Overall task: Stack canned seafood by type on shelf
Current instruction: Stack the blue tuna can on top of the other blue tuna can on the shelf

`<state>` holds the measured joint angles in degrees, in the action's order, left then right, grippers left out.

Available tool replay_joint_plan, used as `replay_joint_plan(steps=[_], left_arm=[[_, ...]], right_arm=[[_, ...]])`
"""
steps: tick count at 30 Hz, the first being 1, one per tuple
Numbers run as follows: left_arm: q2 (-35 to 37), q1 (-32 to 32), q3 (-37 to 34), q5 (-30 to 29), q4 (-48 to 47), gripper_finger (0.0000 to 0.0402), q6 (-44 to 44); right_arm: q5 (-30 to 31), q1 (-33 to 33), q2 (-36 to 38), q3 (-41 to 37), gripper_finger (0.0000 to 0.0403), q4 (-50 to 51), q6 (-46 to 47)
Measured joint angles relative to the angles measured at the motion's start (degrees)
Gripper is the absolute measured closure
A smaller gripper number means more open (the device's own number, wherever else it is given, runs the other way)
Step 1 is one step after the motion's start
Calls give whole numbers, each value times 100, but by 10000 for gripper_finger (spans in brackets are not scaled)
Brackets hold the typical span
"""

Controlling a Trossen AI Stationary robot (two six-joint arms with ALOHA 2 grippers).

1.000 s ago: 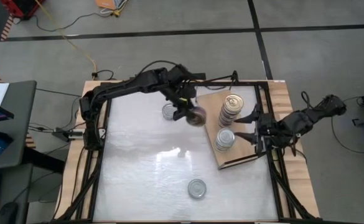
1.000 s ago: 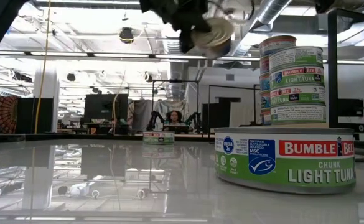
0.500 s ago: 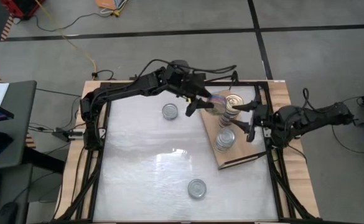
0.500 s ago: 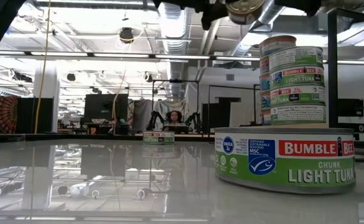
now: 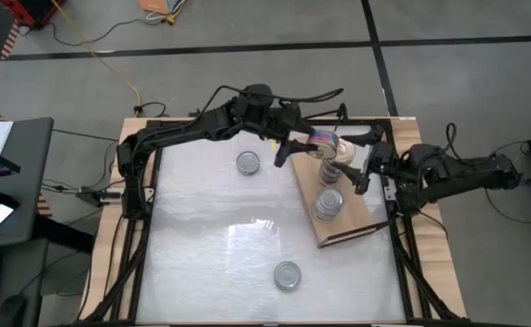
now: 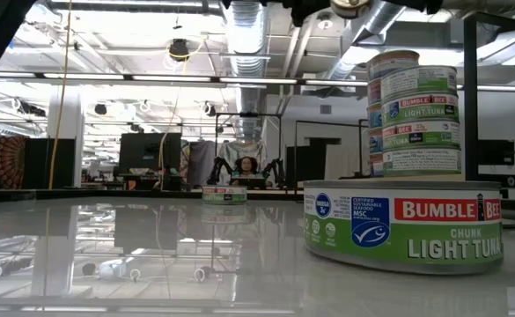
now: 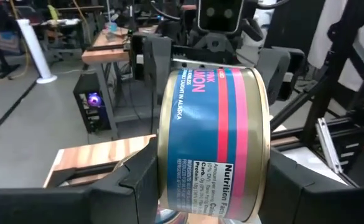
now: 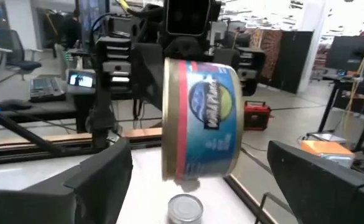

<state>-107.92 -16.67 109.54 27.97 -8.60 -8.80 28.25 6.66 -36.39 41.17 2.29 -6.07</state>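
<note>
My left gripper [image 5: 312, 145] is shut on a tin of canned seafood [image 7: 216, 143] with a pink and blue label and gold rims. It holds the tin in the air over the far part of the shelf [image 5: 356, 218], a light-brown wooden board, above the tall stack of tins [image 5: 335, 170]. A shorter stack [image 5: 328, 203] stands nearer on the shelf. My right gripper [image 5: 363, 163] stands open at the shelf's right side, pointing at the held tin [image 8: 200, 118] without touching it. Two loose tins [image 5: 248, 163] [image 5: 287, 274] rest on their bases on the white table. My left gripper pinches the tin between its two fingers, one on each flat end [image 7: 164, 155]. The fingers come nearly level from the table's left side. The tin sits on edge with its labelled wall toward the wrist camera, lifted clear of the stack below it.
The dark frame rails [image 5: 388, 173] run along the table's edges beside the shelf. The white tabletop [image 5: 211, 227] between the two loose tins is open room. In the low view the nearest loose tin [image 6: 404, 224] stands in front of the tall stack [image 6: 413, 114].
My left gripper has carried the tin up and toward the table's right, from beside the shelf to above the tall stack. It has tipped up from pointing down to nearly level, which turned the tin onto its edge. My right gripper has opened wider and swung toward the far edge, facing the tin.
</note>
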Motion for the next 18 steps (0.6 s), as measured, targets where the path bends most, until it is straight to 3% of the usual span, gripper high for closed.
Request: replay_joint_plan(steps=[3,11,18], left_arm=[[0,0,0,-168,55,209,-103],[0,134,0,-126,165,208,-238],[0,198,0,45,63,208,-150]], right_arm=[[-354,-139,-169,75,16,-86,-15],[-532,-504,-667,240,39,-268,-158],[-789,-481,-716,367,102,-273,-214]])
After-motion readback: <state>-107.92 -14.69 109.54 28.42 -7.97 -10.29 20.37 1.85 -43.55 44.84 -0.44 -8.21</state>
